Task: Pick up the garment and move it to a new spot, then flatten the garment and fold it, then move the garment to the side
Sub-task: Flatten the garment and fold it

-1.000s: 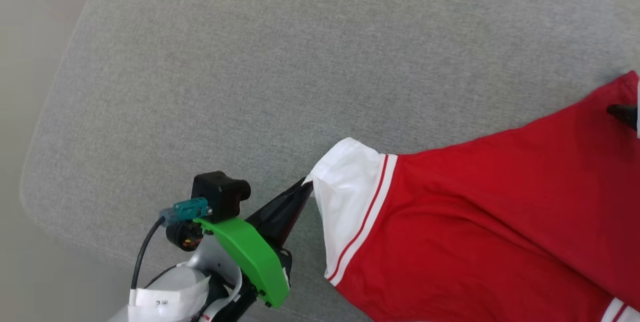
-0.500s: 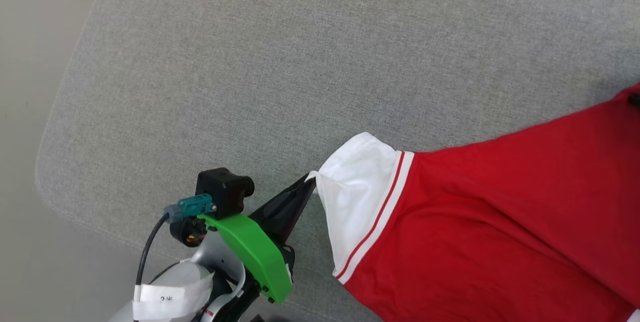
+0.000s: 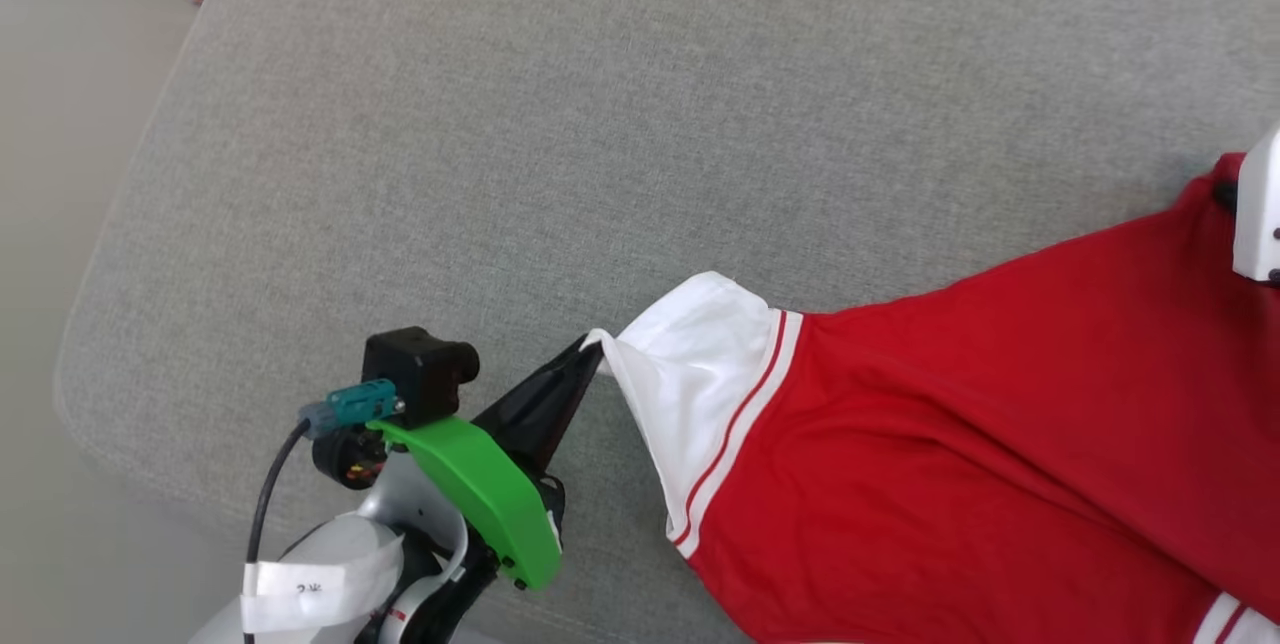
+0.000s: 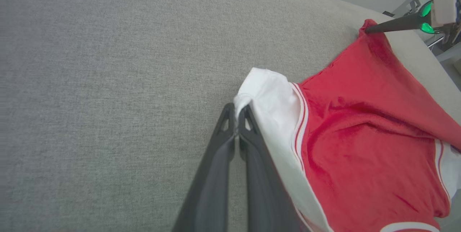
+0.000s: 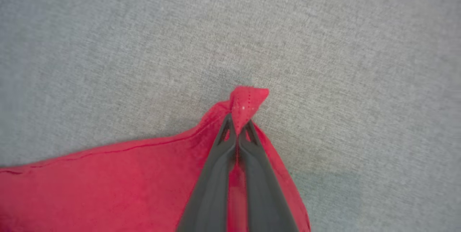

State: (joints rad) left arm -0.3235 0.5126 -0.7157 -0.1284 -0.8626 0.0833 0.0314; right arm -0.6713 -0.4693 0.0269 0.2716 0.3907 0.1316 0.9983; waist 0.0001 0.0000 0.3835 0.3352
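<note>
My left gripper [image 3: 592,348] is pinched tight on the white sleeve tip of the garment [image 3: 950,424]. The garment stretches rightward across the grey cushion [image 3: 500,124] to my right gripper [image 5: 238,123], now clamped on its far red corner; a second ago those jaws stood wide apart.

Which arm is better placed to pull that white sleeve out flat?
The left, probably: the left claw is shut on the white sleeve at its edge, while the right claw pinches a far red corner of the jersey.
</note>
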